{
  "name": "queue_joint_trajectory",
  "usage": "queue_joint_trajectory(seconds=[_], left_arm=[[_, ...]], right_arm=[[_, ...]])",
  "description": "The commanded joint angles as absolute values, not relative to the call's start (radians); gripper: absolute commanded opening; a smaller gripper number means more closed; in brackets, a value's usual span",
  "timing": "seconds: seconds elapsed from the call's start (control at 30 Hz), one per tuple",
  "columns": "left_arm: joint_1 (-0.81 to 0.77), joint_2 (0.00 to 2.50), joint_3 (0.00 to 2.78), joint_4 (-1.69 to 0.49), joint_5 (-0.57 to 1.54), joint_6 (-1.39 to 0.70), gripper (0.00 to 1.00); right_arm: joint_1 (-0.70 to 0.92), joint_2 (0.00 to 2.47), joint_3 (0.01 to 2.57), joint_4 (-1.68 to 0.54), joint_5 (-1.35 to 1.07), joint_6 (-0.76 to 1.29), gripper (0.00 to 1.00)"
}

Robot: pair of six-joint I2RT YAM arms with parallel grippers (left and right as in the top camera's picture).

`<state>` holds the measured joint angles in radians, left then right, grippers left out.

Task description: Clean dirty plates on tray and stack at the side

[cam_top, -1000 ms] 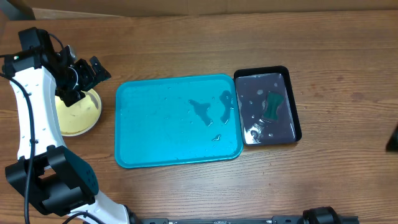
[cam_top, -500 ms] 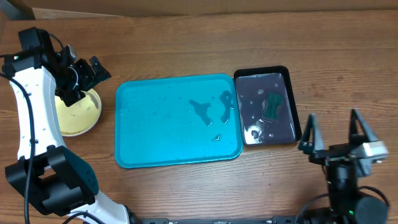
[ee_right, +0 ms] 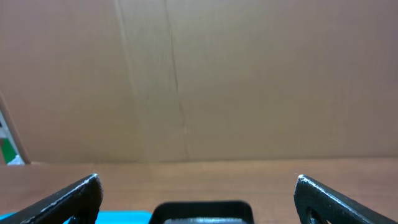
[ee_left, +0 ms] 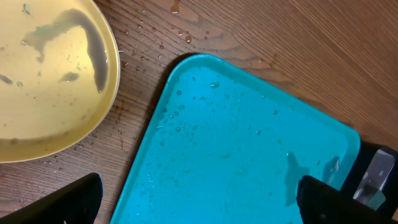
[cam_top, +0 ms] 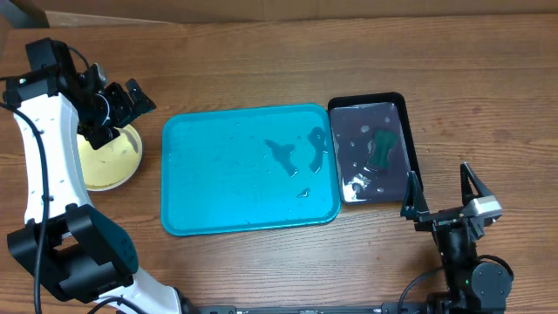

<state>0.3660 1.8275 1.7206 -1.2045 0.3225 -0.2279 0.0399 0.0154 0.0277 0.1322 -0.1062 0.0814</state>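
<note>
Since the earlier frame the right fingers (cam_top: pixel 411 196) had swung into the overhead view and then shifted a little to their left and nearer the front edge, while the left arm had not moved. Both right fingers (ee_right: pixel 68 199) stood spread wide with nothing between them, hovering over bare worktop (cam_top: pixel 261 70) just off the near right corner of the black tray (cam_top: pixel 417 148). Their wrist camera looked level across the worktop at a brown cardboard wall (ee_right: pixel 249 81).

The left fingers (ee_left: pixel 56 205) were likewise wide apart and empty (only their dark tips showed at the bottom corners of the wrist view). They hung above the gap between the yellow plate (cam_top: pixel 118 157) and the turquoise tray (cam_top: pixel 174 174).

We saw the yellow plate (ee_left: pixel 43 81) lying flat on the worktop just left of the tray, close to its rim but apart from it, with a grey wet smear and a few specks on its face. Whether other plates lay under it we could not tell. No plate was on the turquoise tray (ee_left: pixel 236 155), only droplets and a few darker puddles (cam_top: pixel 283 155) towards its right side. Directly against its right edge sat the black tray, holding shallow water and a green sponge (cam_top: pixel 384 148).
</note>
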Motion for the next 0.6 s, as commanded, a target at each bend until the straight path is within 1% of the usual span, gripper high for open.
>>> queue_joint_trajectory(seconds=[0.0,0.2,0.57], left_arm=[[0.359,1.831,1.736,-1.203,0.332,-0.206,1.0],[0.359,1.831,1.736,-1.203,0.332,-0.206,1.0],[0.359,1.831,1.736,-1.203,0.333,-0.206,1.0]], right_arm=[[0.035,0.003,0.008,0.072,-0.116,0.08,1.0],[0.031,0.003,0.008,-0.074,-0.137,0.081,1.0],[0.031,0.005,0.008,-0.072,-0.136,0.081,1.0]])
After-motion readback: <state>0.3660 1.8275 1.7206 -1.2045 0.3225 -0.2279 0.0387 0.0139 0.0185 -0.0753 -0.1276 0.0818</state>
